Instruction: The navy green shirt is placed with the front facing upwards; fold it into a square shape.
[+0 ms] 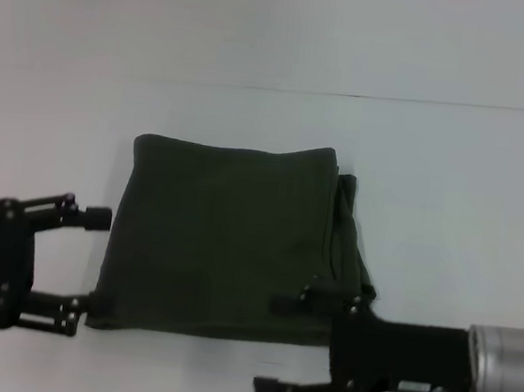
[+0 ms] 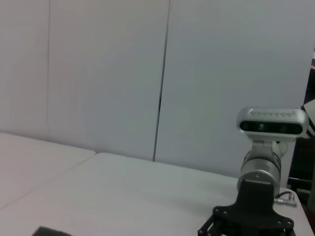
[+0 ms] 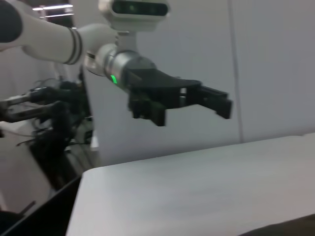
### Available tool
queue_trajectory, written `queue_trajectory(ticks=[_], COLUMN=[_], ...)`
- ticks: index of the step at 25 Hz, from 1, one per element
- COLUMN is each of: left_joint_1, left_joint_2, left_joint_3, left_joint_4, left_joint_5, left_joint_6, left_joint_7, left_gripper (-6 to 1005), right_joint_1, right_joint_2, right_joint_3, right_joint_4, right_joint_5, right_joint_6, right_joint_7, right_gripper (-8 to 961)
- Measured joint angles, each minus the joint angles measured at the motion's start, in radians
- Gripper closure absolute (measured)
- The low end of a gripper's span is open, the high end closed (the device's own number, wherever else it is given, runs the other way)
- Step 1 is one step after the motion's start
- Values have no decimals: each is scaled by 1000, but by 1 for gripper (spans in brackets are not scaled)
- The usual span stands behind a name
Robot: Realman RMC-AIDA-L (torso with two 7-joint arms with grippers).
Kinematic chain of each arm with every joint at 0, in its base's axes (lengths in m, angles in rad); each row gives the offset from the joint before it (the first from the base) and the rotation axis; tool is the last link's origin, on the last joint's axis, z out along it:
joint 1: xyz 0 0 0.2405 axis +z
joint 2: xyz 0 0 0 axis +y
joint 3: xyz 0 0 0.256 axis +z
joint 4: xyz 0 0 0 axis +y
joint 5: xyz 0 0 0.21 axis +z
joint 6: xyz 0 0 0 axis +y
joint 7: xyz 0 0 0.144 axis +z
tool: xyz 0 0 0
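Head looks down; wrists level (facing opposite arms).

Bare table (image 1: pixel 262 26) lies beyond the folded shirt (image 1: pixel 223 244); left gripper (image 1: pixel 89 261) and right gripper (image 1: pixel 271 345) flank its near corners.

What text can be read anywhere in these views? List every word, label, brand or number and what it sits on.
None can be read.
The navy green shirt lies folded on the white table with only plain fabric showing, no lettering or label.
The left gripper and right gripper, both open beside the shirt, carry no legible marking.
The camera housings on the wrists show no readable print.
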Motion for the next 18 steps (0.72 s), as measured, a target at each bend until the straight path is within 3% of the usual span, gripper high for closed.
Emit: queue_trajectory(ticks=[7,18], left_joint_1=[21,38], left_joint_2=[-21,-39], left_joint_3=[36,89], left_joint_4=[-40,-45], left_joint_5=[101,139], left_joint_6=[-14,-15], left_joint_7=[61,97], left_gripper=[55,62], right_joint_1=[11,15], right_joint_2=[3,4], right_joint_3=[-50,-63], right_joint_4=[26,51], right_joint_5=[4,6], right_joint_6=[0,10], right_joint_7=[-30,-80], right_gripper=[17,19])
